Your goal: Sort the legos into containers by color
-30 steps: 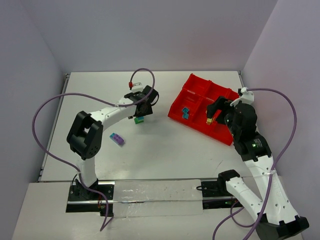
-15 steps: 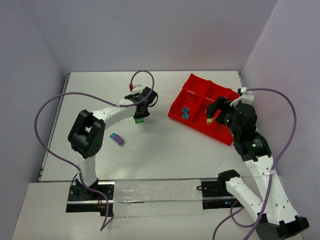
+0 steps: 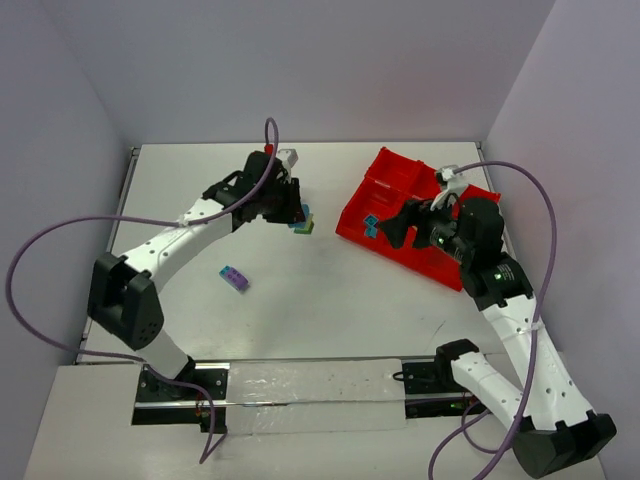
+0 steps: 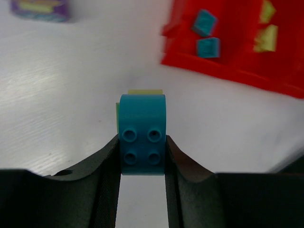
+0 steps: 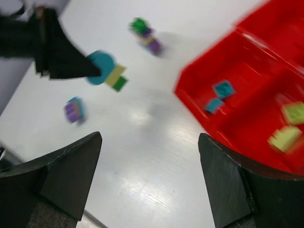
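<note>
Overhead, pale lilac walls (image 3: 300, 70) enclose a white table (image 3: 330, 300). The left gripper (image 4: 142, 147) pinches a teal-and-green brick clump (image 3: 302, 222) just left of the red tray (image 3: 395, 172), which holds two teal bricks (image 3: 371, 225). The right gripper (image 5: 149, 142) hangs spread wide over the tray. A purple clump (image 3: 234, 278) lies well apart.

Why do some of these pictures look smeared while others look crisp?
Top view: sharp and evenly lit, with soft shadows. Left wrist view: the teal brick in the left gripper is crisp, while the red tray and purple brick behind are out of focus. Right wrist view: everything beyond the gripper's own fingers is smeared as if by motion, with glare on the table.
</note>
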